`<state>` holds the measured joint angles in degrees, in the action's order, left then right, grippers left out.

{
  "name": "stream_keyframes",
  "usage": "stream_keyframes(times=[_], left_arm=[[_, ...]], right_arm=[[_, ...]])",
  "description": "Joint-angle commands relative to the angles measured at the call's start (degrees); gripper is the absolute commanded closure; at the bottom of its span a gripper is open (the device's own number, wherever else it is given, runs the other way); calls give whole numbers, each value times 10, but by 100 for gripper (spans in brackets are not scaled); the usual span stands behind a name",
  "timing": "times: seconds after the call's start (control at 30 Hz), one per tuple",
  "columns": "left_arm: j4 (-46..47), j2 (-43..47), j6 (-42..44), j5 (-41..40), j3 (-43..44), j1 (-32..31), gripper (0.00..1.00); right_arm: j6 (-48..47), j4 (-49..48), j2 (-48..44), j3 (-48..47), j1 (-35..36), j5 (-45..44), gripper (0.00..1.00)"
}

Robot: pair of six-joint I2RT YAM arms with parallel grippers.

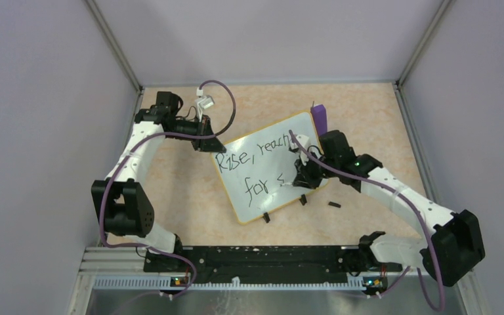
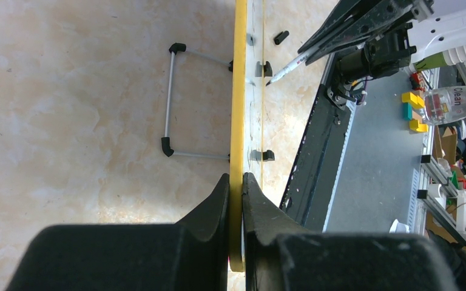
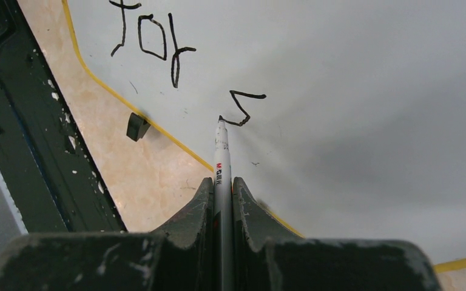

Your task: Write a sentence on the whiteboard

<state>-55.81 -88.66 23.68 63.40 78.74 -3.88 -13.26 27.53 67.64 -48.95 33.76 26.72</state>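
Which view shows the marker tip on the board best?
Right wrist: the marker, clamped in the right gripper, has its tip at the end of the s-shaped stroke on the whiteboard. Left wrist shows it small, side-on, beside the board's edge. In top external the gripper hides it.

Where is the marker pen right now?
The marker is pinched in the right gripper. In the right wrist view its tip rests on the whiteboard, at the squiggle just after "for", close to the yellow rim.
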Motion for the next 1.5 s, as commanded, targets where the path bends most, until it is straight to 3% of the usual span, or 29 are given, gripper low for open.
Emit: stream_keyframes(times=[0.0, 0.7, 1.0, 1.47], left_arm=[[11, -4, 15, -20, 5, -5, 100], [10, -4, 15, -21, 7, -5, 100], [10, -7, 15, -20, 7, -5, 100], [10, -6, 15, -18, 7, -5, 100]], right_arm=[[-5, 7, -29, -45, -32, 31, 100], [-16, -6, 17, -56, -47, -34, 100], [-35, 16, 1, -54, -88, -30, 100], [-30, 26, -6, -91, -89, 42, 100]])
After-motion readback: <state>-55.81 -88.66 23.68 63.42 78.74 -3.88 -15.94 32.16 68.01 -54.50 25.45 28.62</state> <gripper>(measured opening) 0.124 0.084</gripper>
